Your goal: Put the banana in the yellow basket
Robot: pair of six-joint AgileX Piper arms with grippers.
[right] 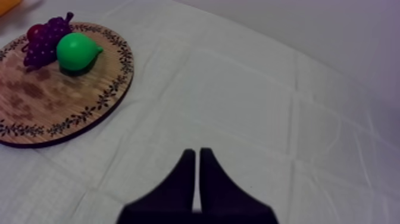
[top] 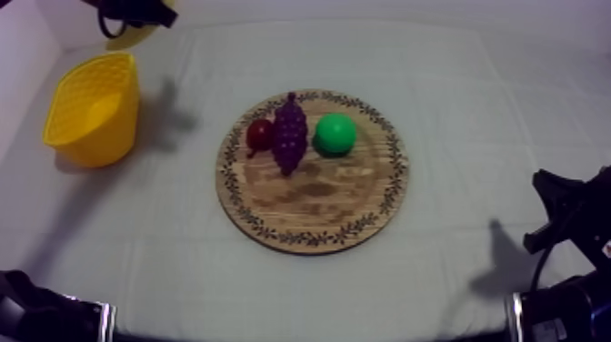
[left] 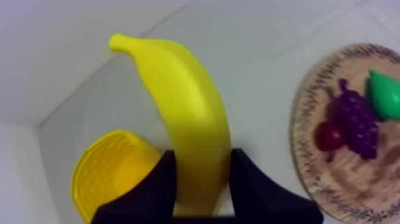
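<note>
The yellow banana [left: 190, 113] is held crosswise in my left gripper [left: 202, 182], which is shut on one end, above and behind the yellow basket [left: 110, 173]. Seen from above, that gripper [top: 136, 13] is at the table's far left corner, with a bit of banana [top: 136, 38] below it and the basket [top: 95, 109] just in front. The round wooden board [top: 312, 209] lies mid-table. My right gripper [right: 197, 173] is shut on nothing, low over bare cloth right of the board [right: 59, 113], near the table's right edge [top: 556, 211].
On the board lie a bunch of purple grapes [top: 289, 135], a small red fruit [top: 259, 135] to their left and a green pear [top: 335, 134] to their right. A white wall runs behind the table.
</note>
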